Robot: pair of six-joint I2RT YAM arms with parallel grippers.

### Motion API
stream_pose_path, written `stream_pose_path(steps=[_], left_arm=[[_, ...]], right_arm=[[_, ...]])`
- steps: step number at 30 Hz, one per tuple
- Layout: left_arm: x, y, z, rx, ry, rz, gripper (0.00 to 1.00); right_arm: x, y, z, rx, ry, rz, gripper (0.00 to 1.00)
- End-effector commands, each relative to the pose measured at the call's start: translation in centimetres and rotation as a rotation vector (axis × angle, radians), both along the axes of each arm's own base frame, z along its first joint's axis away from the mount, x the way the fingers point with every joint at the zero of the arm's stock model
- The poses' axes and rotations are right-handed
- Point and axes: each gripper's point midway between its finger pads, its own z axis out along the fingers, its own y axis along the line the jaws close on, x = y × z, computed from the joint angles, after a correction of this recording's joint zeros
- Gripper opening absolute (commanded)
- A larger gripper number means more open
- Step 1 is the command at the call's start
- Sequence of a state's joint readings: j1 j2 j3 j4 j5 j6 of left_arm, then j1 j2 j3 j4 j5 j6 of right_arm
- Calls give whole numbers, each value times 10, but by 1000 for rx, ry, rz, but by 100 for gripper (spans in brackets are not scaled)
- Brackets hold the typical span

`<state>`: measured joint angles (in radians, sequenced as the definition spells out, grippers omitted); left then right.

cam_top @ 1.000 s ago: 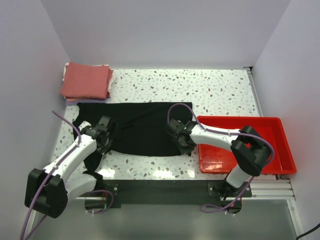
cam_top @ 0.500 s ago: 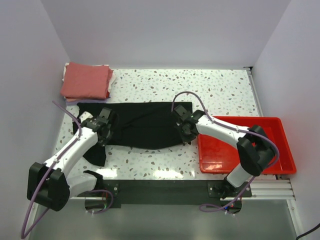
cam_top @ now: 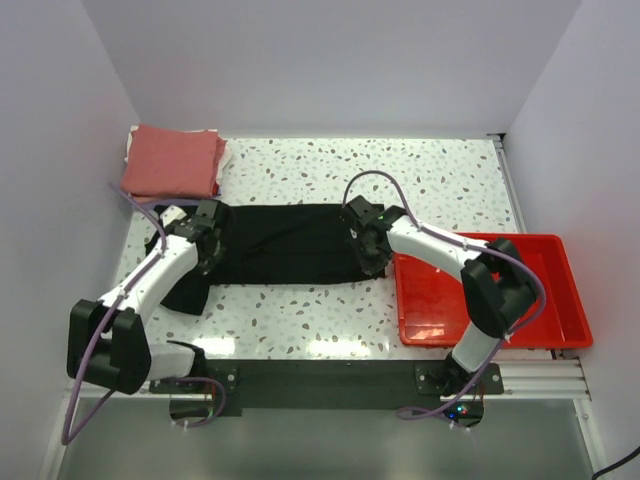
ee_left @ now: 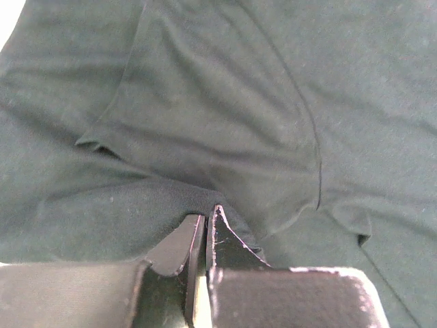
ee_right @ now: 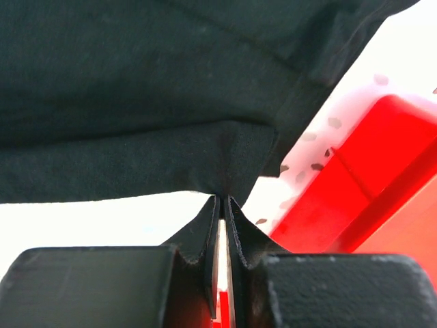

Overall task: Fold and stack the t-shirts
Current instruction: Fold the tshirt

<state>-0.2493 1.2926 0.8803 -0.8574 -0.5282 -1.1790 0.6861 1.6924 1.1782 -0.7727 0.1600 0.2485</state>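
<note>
Fold in progress: a large black t-shirt [cam_top: 285, 245] lies across the middle of the speckled tabletop [cam_top: 420, 180], doubled into a long band, one sleeve [cam_top: 187, 295] trailing toward the near left. The left hand [ee_left: 207, 220] is pressed together on a pinch of black cloth at the shirt's left end. The right hand [ee_right: 224, 202] pinches the cloth at the right end, just beside the red tray [cam_top: 545, 300]. Folded shirts [cam_top: 172, 160], salmon-red on top, sit stacked in the far left corner. The step appears to be the lengthwise fold of the black shirt. The next move likely calls for both hands to lay the held edge down evenly, then let go without dragging the cloth.
</note>
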Motion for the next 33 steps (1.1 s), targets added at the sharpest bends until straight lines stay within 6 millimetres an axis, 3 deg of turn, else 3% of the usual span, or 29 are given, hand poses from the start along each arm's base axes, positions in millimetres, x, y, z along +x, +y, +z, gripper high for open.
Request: stream_pose_path(steps=[1, 21, 26, 29, 31, 32, 33], left_arm=[[31, 2, 15, 0, -79, -26, 3], [69, 0, -11, 35, 27, -112, 8], [78, -2, -12, 32, 28, -118, 16], [81, -2, -10, 34, 30, -125, 28], [84, -3, -6, 33, 16, -132, 42], [88, -4, 1, 31, -6, -137, 48], [89, -4, 6, 31, -17, -139, 61]], right_arm=[[11, 2, 10, 15, -1, -9, 9], [33, -5, -2, -52, 42, -64, 17], [44, -3, 1, -62, 18, -76, 28], [54, 1, 8, -55, -7, -83, 45], [62, 7, 18, -32, -35, -81, 53], [65, 8, 22, -24, -44, -81, 62], [69, 13, 31, -3, -69, -78, 63]])
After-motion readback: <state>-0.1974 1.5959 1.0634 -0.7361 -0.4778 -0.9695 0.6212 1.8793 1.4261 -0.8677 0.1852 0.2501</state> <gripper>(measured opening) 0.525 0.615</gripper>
